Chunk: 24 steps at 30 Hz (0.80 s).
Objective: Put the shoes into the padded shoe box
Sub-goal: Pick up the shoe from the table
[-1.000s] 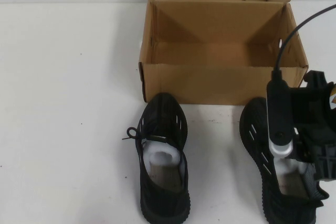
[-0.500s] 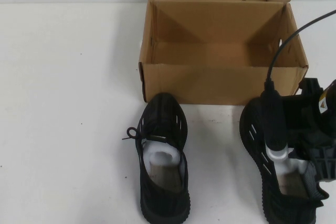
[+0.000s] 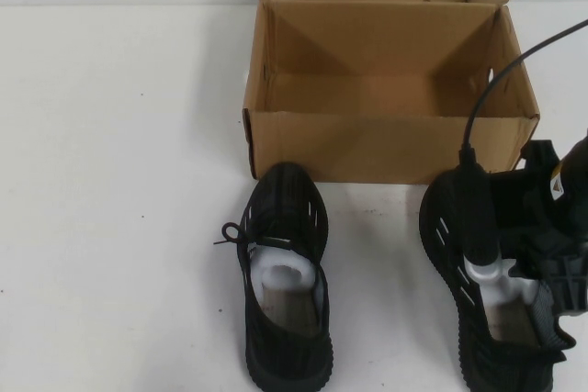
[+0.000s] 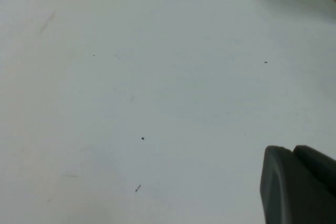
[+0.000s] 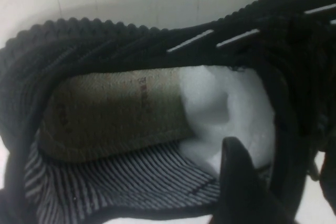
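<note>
White table [image 3: 119, 181]; right gripper [image 3: 514, 259] straddles right shoe's [image 3: 459, 227] collar, left gripper [image 4: 299, 187] parked.

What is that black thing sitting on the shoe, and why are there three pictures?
It is a robot arm's hand, the right gripper, and it sits on the right shoe, one finger poking inside by the white paper stuffing. One picture looks down from above; the other two come from cameras on the arms' wrists. On the white table are the left shoe and a brown shoe box, nothing in it. The left gripper waits over bare table.
</note>
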### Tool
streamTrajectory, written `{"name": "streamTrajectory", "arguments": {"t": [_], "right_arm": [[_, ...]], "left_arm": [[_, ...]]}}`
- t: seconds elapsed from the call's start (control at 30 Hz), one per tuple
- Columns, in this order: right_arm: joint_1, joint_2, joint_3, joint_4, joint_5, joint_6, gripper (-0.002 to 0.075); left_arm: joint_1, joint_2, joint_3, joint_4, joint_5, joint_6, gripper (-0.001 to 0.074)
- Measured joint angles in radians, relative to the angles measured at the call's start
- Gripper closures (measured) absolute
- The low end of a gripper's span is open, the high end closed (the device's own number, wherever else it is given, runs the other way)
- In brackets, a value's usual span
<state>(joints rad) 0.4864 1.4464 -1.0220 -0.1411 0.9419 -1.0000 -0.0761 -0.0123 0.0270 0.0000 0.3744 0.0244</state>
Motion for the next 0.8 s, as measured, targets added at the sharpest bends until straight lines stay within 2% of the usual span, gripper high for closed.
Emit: {"name": "streamTrajectory", "arguments": {"t": [0.23, 0.57, 0.8], "right_arm": [[0.0, 0.013, 0.0, -0.003, 0.0, 0.0, 0.0449], [0.0, 0.03, 0.0, -0.007, -0.012, 0.002, 0.065], [0.0, 0.03, 0.0, -0.01, -0.012, 0.025, 0.0718]], "left_arm": [[0.0, 0.0, 0.0, 0.0, 0.0, 0.0, 0.0738], [0.0, 0.0, 0.0, 0.0, 0.0, 0.0, 0.0738], [0.0, 0.0, 0.0, 0.0, 0.0, 0.0, 0.0738]]}}
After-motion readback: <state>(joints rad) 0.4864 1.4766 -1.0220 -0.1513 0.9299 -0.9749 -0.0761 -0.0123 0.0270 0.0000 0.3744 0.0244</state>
